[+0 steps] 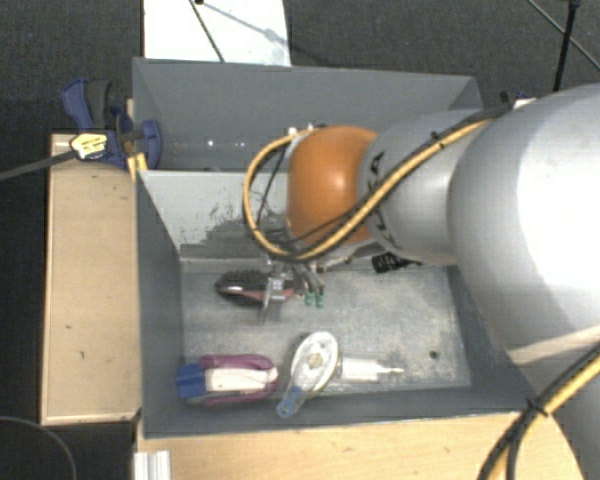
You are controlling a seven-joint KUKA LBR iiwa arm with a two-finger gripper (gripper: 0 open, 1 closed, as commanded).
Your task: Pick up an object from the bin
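So the hand (280, 295) is seen lowered right down to the floor of the grey bin (162, 308), in the back-left part of it, tucked under the orange wrist cover (325, 183) and a loop of yellow-and-black cable (252, 193). A dark oval thing (236, 288), flattish and with a bit of pink or red along it, is found lying on the floor there. The hand is placed at its right end, touching it or as good as.

How far the hand is opened can't be told tbh, since its tip is crowded in under the wrist and blends into the dark oval thing. Whether anything is actually gripped can't be told either.

Three more things are laid out in a row along the front wall, well apart from the hand. A purple-and-white item (230, 376) with a blue end is seen at the left. A clear round-headed piece (311, 361) with a blue handle is set tilted just beside it. A small white tube (372, 371) is seen to the right of that.
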